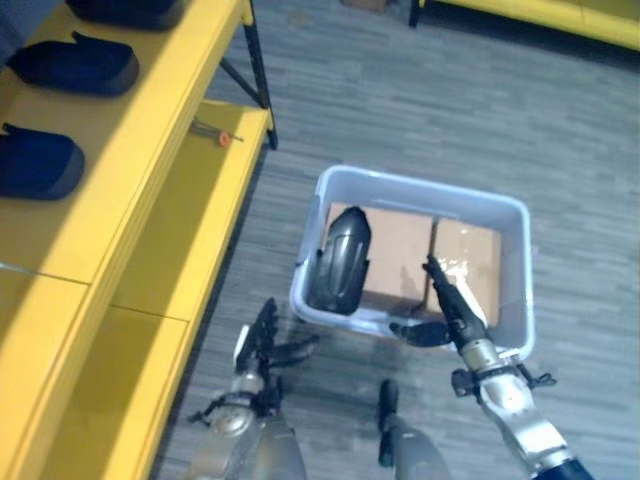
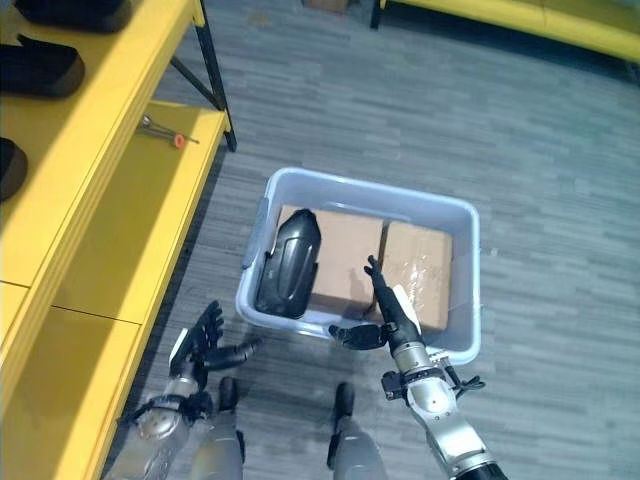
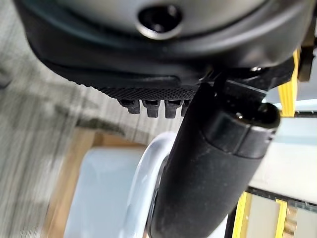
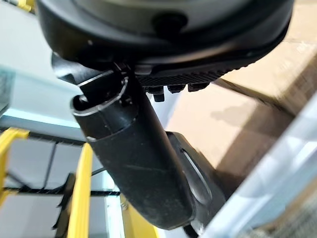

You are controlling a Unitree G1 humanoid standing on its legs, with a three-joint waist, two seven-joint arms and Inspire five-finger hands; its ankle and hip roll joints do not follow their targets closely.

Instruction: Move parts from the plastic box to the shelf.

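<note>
Right hand (image 1: pixel 455 305) reaches over box (image 1: pixel 420 190); part (image 1: pixel 340 260) lies inside.

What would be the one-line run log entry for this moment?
left hand: open, beside box | right hand: open, over box | dark part: in box, leaning on wall | shelf: holds dark parts

shelf (image 1: pixel 150 180) cut off, parts (image 1: pixel 75 65) partly cropped
</note>
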